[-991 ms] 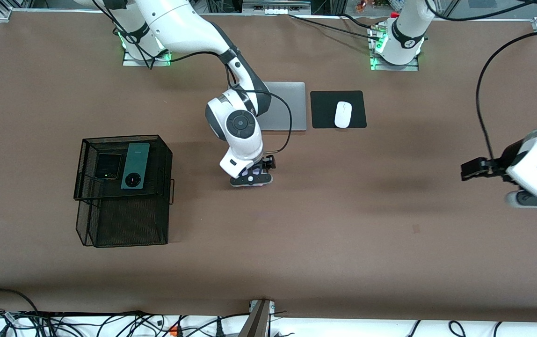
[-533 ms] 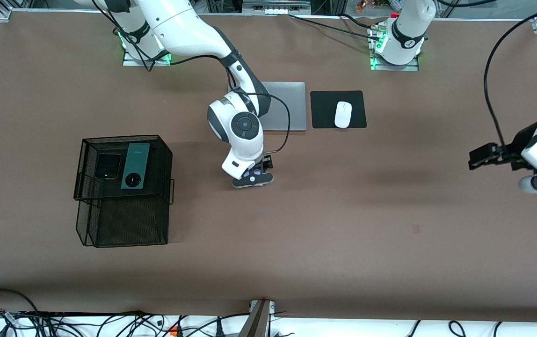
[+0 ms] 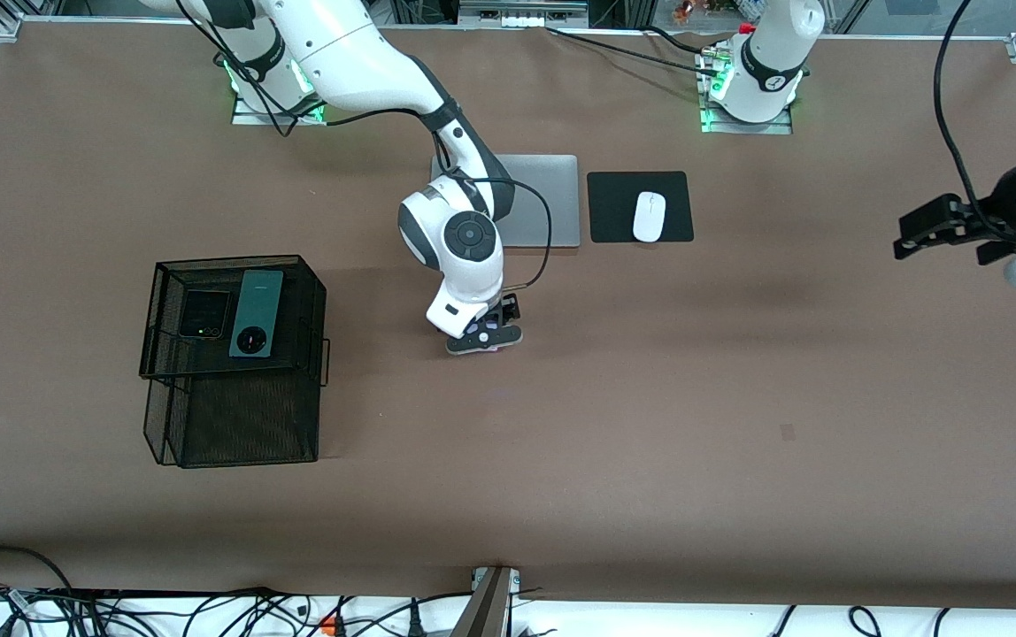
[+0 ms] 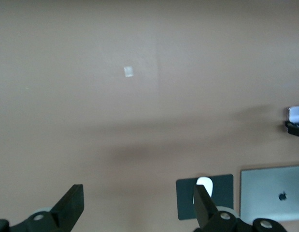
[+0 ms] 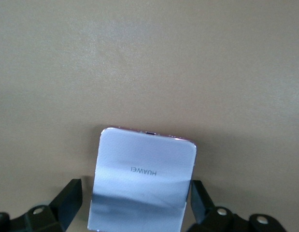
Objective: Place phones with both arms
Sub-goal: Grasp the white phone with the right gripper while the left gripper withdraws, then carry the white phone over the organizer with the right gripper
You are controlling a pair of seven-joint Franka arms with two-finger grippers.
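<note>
Surroundings: laptop, white mouse, wire basket.
Writing: lilac phone reads HUAWEI.
Right gripper: jaws spread astride it.
Left gripper: jaws spread, empty.

My right gripper: at the table's centre, wrist pointing down, fingers spread wide. My left gripper: raised at three o'clock, jaws wide apart, nothing between them.
</note>
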